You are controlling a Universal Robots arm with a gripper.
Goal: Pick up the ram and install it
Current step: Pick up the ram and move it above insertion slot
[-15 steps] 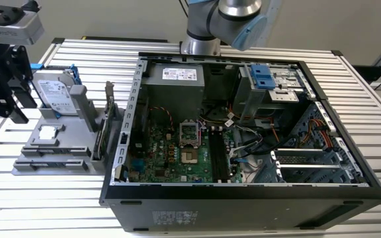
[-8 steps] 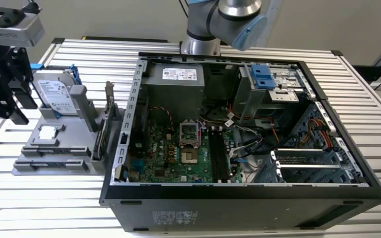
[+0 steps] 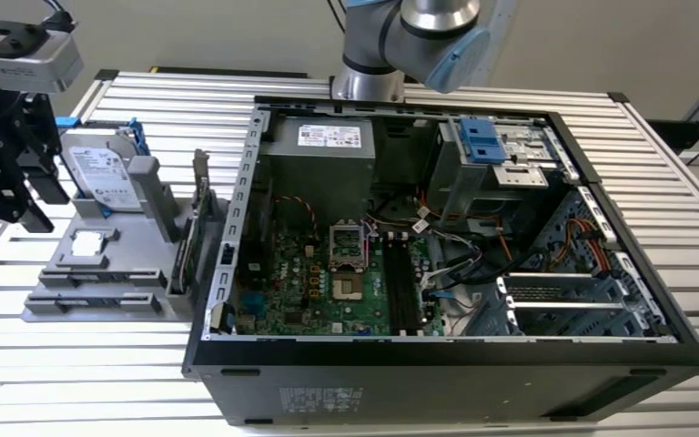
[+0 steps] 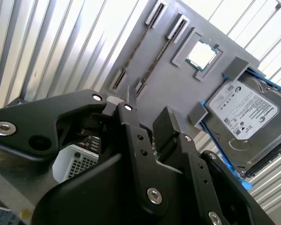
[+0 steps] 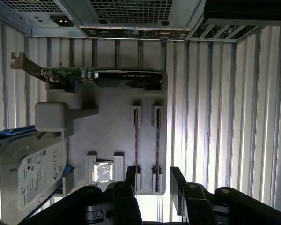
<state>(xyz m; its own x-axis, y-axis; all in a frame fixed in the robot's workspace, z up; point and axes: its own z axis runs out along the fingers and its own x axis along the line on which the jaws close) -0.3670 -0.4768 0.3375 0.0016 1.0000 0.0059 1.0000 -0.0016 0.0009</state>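
Two thin dark ram sticks stand on edge in a grey fixture (image 5: 112, 126), side by side (image 5: 136, 140) (image 5: 157, 140). They also show as dark lines in the second wrist view (image 4: 136, 51). My gripper (image 5: 154, 180) hangs above the fixture's end near those sticks, open, with nothing between its black fingers (image 5: 131, 176). In the second wrist view the gripper (image 4: 147, 115) is likewise apart from the sticks. In the exterior view the gripper (image 3: 28, 182) is at the far left, over the fixture (image 3: 95, 273).
The fixture also holds a silver hard drive (image 5: 33, 173) with blue rails, a processor chip (image 5: 103, 172) and an upright card with a metal bracket (image 5: 98, 77). The open computer case (image 3: 447, 346) stands to the exterior view's right, its motherboard's long dark slots (image 3: 400, 282) exposed.
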